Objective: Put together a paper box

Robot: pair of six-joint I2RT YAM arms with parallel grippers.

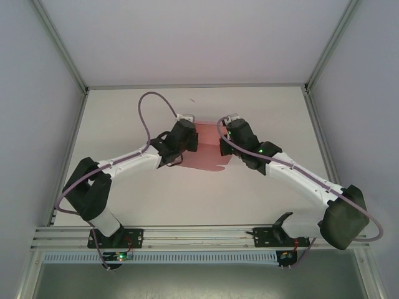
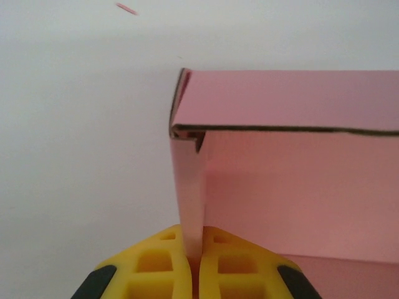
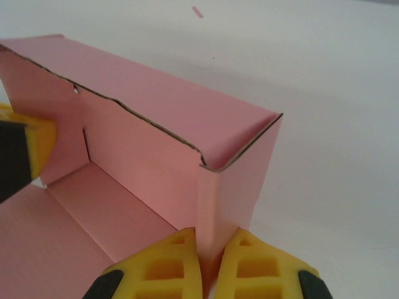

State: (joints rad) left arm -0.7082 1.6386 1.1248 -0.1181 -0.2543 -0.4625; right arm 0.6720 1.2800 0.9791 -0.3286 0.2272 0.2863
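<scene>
The pink box (image 1: 209, 152) sat half-folded toward the far edge of the table (image 1: 268, 187), left gripper (image 2: 194, 246) clenched on its left wall, right gripper (image 3: 210, 246) clamped on the right. One uneven tug could've buckled that thin card or sprung the folded back wall.

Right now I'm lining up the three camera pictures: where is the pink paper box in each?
Top external: paper box at the centre of the table.
Left wrist: paper box fills the right half, its side wall running to the bottom edge.
Right wrist: paper box spans left and centre.
Shared landmark: small pink scrap beyond the box.
</scene>
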